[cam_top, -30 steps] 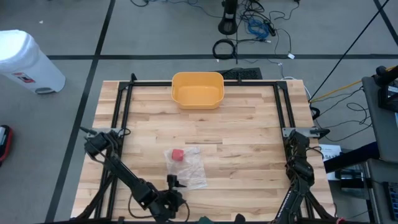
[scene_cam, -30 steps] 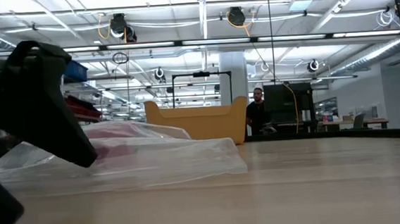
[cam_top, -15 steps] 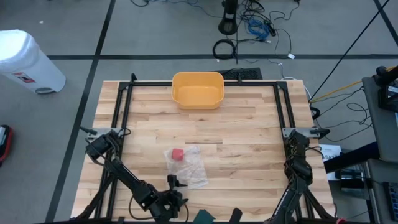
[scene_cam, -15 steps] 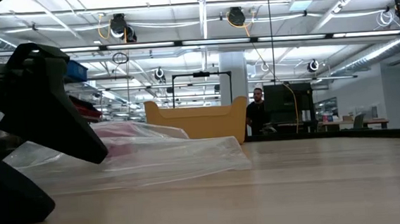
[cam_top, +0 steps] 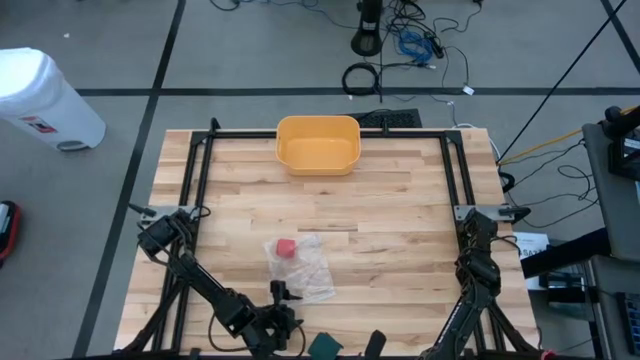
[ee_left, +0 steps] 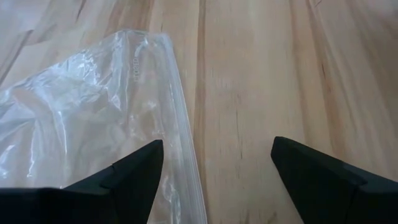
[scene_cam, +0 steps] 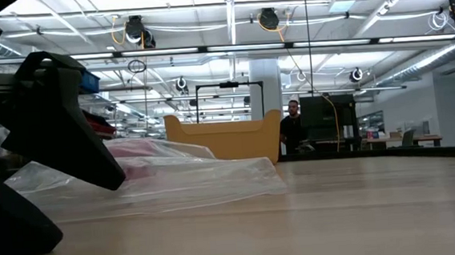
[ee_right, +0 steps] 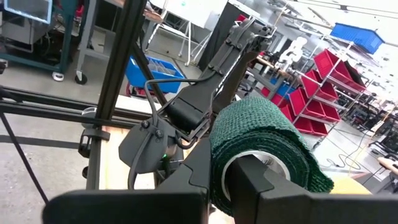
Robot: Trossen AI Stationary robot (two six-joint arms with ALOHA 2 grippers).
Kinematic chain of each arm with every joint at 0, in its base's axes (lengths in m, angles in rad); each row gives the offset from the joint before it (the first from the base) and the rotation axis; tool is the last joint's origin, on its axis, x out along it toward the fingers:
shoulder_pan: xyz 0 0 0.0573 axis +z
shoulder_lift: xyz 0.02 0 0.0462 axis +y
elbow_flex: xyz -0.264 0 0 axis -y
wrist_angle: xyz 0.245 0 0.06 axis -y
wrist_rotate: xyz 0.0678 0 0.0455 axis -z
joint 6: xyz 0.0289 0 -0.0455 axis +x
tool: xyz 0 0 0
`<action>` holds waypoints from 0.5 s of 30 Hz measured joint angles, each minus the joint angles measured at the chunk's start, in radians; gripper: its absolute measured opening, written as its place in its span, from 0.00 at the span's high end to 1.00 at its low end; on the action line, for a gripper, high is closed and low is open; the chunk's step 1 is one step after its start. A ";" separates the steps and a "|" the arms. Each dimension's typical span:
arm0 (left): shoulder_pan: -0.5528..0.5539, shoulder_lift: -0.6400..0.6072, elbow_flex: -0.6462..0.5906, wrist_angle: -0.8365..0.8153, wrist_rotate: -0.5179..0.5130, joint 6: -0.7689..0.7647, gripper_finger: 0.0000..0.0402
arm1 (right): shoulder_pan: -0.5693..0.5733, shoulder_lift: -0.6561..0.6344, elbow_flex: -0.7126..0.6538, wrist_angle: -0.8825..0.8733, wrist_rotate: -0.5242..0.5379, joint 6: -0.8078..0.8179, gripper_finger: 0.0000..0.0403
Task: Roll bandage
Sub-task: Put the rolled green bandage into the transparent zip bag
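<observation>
A clear plastic zip bag (cam_top: 305, 270) lies flat on the wooden table with a small red thing (cam_top: 286, 248) inside it. My left gripper (cam_top: 282, 296) stands open at the bag's near edge, pointing slantwise down. In its wrist view the left gripper (ee_left: 214, 158) has one finger over the bag's zip edge (ee_left: 177, 118) and the other over bare wood. My right gripper (cam_top: 350, 347) hovers at the table's near edge, level, shut on a dark green bandage roll (ee_right: 264, 146). My left gripper: I cannot tell whether the finger over the bag (ee_left: 134, 177) touches it. My right gripper holds the bandage roll at its end with the white core ring (ee_right: 244, 163). One finger (ee_right: 280, 186) seems to reach into the core and the other (ee_right: 189, 177) lies outside on the wrap. The roll is lifted clear of the table.
A yellow bowl (cam_top: 317, 120) stands at the table's far middle, also seen as the bowl (scene_cam: 224, 136) in the low view. Black frame rails (cam_top: 200, 180) run along the table's left, right and far sides. A person (scene_cam: 293, 127) stands in the room beyond.
My right gripper has come a little farther in over the table's near edge with the green roll, which now shows more in the high view.
</observation>
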 joint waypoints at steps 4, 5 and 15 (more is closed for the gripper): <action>0.000 0.001 0.000 -0.001 0.022 0.003 0.21 | 0.000 0.000 0.000 0.000 0.000 0.003 0.94; 0.000 0.001 0.000 -0.002 0.029 0.003 0.21 | 0.000 0.000 0.000 0.001 0.000 0.003 0.94; -0.022 0.001 -0.001 0.016 0.061 -0.075 0.21 | 0.000 0.000 0.000 0.000 0.000 0.017 0.94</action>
